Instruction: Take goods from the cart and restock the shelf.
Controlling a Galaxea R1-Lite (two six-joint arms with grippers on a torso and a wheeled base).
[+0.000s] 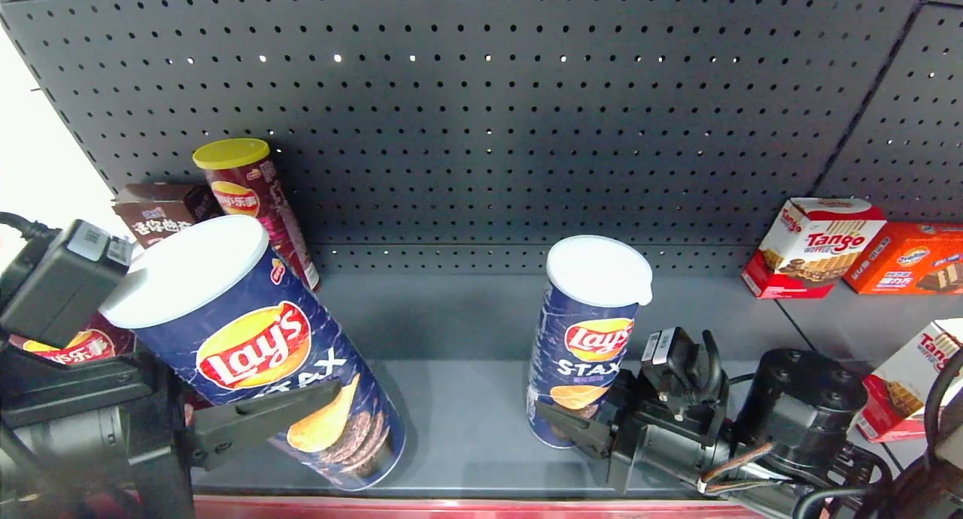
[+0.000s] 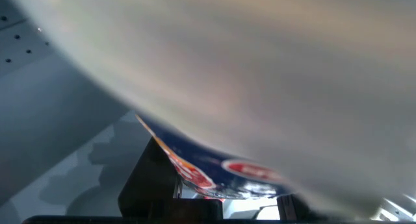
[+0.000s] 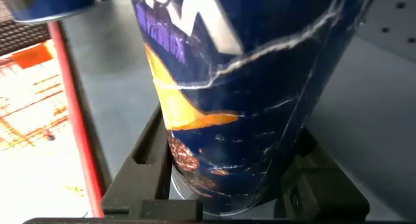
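Two blue chip cans with white lids are at the dark grey shelf [image 1: 466,421]. The larger-looking one [image 1: 256,346] leans to the left at the shelf's front left, and my left gripper [image 1: 286,421] is shut on its lower body; the left wrist view has its label [image 2: 221,172] close up beside one black finger [image 2: 149,178]. The other can [image 1: 583,346] stands upright right of centre. My right gripper [image 1: 560,421] is shut on its base, a finger [image 3: 140,165] pressed to each side of the can [image 3: 247,100].
A maroon can with a yellow lid [image 1: 256,203] leans at the back left beside a brown box [image 1: 154,212]. Wafer boxes [image 1: 820,247] sit at the right. The pegboard back wall [image 1: 481,113] closes the rear. A red strip [image 3: 71,120] edges the shelf front.
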